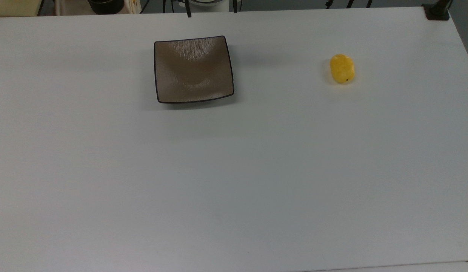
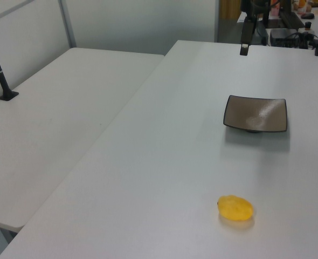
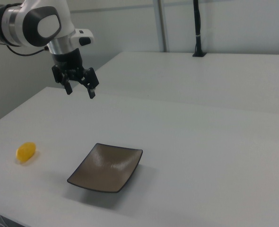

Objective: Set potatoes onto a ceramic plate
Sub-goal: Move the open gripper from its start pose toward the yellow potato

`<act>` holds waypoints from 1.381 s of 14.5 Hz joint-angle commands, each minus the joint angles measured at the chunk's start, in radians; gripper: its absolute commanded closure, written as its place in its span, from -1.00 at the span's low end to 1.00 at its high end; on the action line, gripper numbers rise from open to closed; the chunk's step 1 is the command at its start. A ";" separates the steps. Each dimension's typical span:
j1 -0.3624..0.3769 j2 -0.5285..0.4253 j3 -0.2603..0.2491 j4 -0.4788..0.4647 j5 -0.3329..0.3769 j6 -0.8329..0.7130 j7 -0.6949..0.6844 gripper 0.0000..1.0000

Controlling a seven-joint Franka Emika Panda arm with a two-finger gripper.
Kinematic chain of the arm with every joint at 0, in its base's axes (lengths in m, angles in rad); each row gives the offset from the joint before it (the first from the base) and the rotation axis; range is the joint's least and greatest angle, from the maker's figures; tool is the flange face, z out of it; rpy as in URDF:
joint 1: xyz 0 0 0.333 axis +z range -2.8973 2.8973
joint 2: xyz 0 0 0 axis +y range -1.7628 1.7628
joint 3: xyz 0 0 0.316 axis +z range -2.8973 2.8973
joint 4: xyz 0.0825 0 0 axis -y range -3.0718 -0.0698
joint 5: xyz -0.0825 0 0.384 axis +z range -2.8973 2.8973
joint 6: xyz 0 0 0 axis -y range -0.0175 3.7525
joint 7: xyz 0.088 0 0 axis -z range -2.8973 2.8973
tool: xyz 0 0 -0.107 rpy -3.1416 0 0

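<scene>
**Op A:** Top view first. Potato (image 1: 342,68) lay on the white table (image 1: 234,170), well apart from the ceramic plate (image 1: 193,69), off toward the top view's right. Small, smooth yellow oval w/ one dark speck. I judged it light and firm, but rounded and prob. a bit slick, so it could roll or squirt out of a pinch.

**Op B:** Where would you grab it?

**Op A:** Across the short axis, mid-body, fingers either side of the narrow width. Plate was bare, glazed, edges turned up; I reckoned it could chip, so a low, soft drop.

**Op B:** Left view?

**Op A:** Potato (image 2: 235,208) near the front, plate (image 2: 255,114) farther back, a second white table (image 2: 67,113) alongside. Surface flat and matte, nothing else around the potato.

**Op B:** And the tool?

**Op A:** Right view. Gripper (image 3: 79,87) hung high above the table, roughly over the plate (image 3: 106,167), fingers apart, holding nothing. Potato (image 3: 26,151) sat at the right view's left, apart from both. Plenty of free room for the approach, I thought.
</scene>
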 commanded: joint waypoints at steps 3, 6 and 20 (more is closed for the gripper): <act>0.005 -0.005 0.000 -0.013 0.007 0.000 -0.020 -1.00; 0.010 -0.005 0.000 -0.016 0.015 -0.003 -0.022 -1.00; 0.246 0.015 0.050 0.015 0.019 -0.029 0.231 -1.00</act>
